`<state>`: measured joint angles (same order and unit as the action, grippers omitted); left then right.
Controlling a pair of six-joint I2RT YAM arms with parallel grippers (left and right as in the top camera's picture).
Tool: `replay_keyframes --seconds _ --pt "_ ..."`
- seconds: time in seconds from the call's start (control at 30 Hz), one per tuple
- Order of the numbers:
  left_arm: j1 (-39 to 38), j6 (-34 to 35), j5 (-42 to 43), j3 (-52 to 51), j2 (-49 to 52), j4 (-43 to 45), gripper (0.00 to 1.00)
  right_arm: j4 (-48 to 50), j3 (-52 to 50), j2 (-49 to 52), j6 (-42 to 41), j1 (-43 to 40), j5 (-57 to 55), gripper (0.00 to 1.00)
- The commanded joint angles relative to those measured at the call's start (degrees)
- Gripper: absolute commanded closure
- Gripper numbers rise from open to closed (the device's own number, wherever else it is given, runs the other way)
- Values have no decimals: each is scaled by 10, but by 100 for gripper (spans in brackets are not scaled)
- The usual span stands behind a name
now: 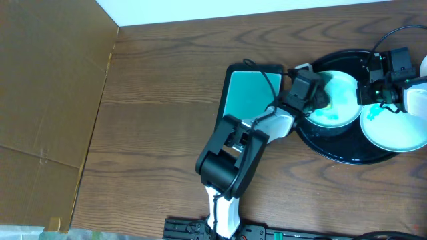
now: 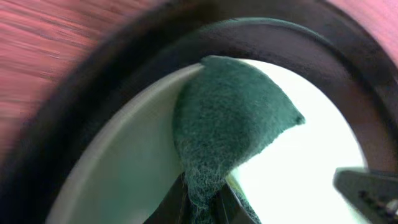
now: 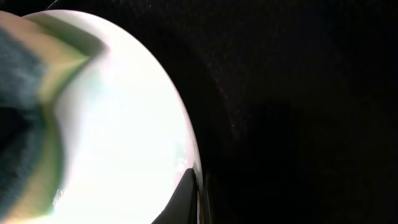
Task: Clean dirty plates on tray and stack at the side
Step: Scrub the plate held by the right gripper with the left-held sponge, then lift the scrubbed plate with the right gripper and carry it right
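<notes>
wooden table (image 1: 167,100), left arm (image 1: 240,150) across teal dish (image 1: 245,93), its tool (image 2: 202,208) pinching green pad (image 2: 230,118).

**Teal on white, black all round**

Brown wood-grain table (image 1: 167,100), tan cardboard (image 1: 47,100) down the left, a white strip (image 1: 233,10) along the far edge. Over on the right the tray (image 1: 347,155) is glossy black. The plate (image 1: 343,100) on it is white, washed with a teal smear, and the second plate (image 1: 400,133) is white too, with a smaller teal mark. Left of the tray, the rectangular dish (image 1: 247,93) shows flat teal inside a black rim. The left arm (image 1: 230,160) is black with white sections. Up close, the scouring pad (image 2: 230,118) is dark green and fuzzy-fibred. A blurred blue-grey patch at the left of the right wrist view may be that same pad.
</notes>
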<state>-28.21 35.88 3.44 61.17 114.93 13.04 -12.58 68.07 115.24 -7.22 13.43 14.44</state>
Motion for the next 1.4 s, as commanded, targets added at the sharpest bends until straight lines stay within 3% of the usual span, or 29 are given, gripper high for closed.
replay_keyframes --seconds 0.0,0.23,0.33,0.57,0.8,1.03,1.2,1.23,1.37 --pt "46 -56 -59 -6 -31 -32 93 -5 -10 9 0 5 -48 99" --pt "70 -63 -49 -6 -115 -76 93 0 -10 8 0 5 -56 99" --pt "69 -63 3 -6 -145 -77 93 10 -10 5 6 5 -56 99" --pt "86 -90 42 -6 -239 -124 93 21 -10 -43 75 11 -108 99" --pt "169 -95 -45 -6 -330 -264 93 28 -10 -134 205 61 -268 99" --pt "244 -95 -46 -6 -347 -354 93 77 -10 -188 383 149 -499 99" --pt "260 -95 -46 -6 -345 -370 93 151 -10 -188 532 206 -635 99" --pt "262 -95 -46 -6 -345 -374 93 186 -10 -188 596 223 -664 99" --pt "262 -95 -46 -6 -345 -379 93 238 -10 -188 700 249 -678 99"
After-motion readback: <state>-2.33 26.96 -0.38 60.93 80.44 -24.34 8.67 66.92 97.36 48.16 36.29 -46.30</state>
